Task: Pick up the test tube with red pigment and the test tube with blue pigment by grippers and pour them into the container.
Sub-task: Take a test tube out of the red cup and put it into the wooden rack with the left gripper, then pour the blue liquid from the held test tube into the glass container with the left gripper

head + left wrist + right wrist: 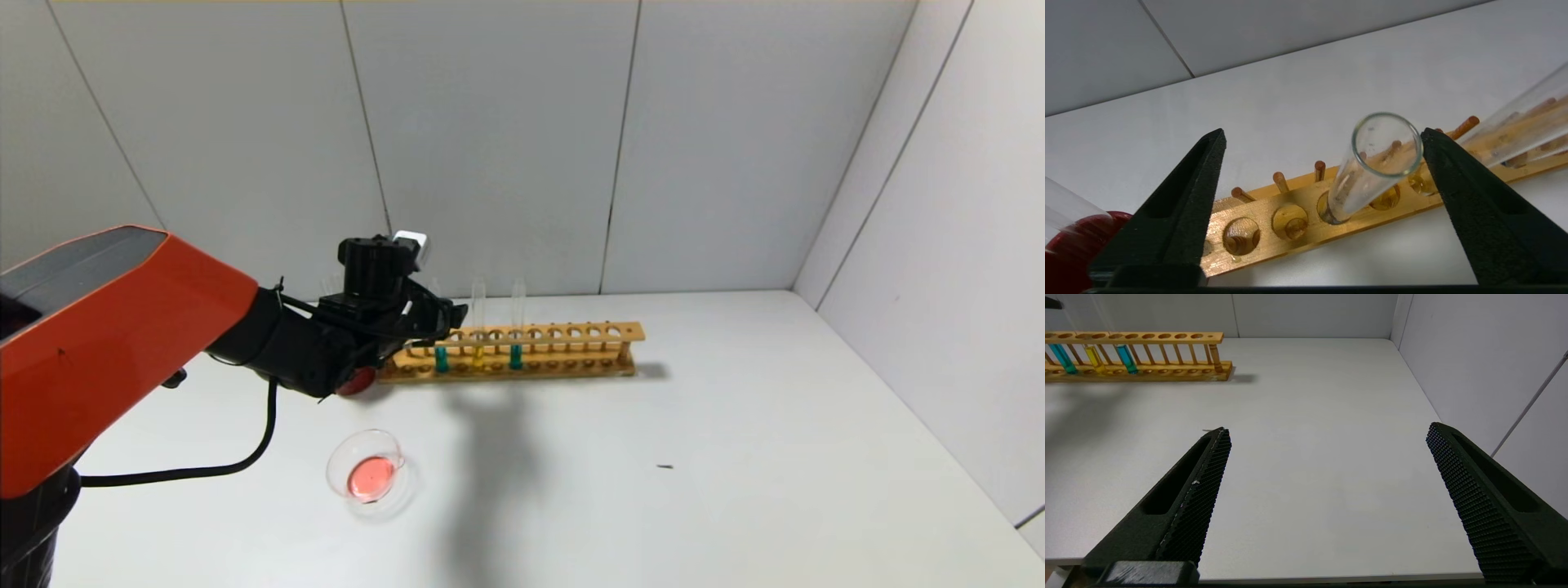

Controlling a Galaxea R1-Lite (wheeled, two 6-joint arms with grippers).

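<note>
At the left end of the wooden rack [522, 353], the left end effector [437, 322] hangs over the first holes with its 2 fingers spread wide. The left wrist view shows a clear tube [1372, 163] standing tilted in a rack hole between those fingers [1180, 212]; its rim lies just beside one finger, and I cannot tell whether they touch. Nothing is clamped. This appears to be the test tube with blue pigment, though no liquid shows in that view.

Farther along the rack stand 2 filled tubes: a yellow tube [478, 353] and a 2nd teal tube [516, 353]. Both are upright in their holes.

On the white counter [694, 490], in front of the rack's left end and well apart from it, sits the container [365, 466], a low glass dish with a pool of orange-red liquid at its bottom. A dark red cup [357, 381] peeks out from under the left arm, just beside the rack's left end.

The right end effector [1327, 498] is out of the head view; its own wrist camera shows it over bare counter, well apart from the rack, fingers wide apart and holding nothing.
</note>
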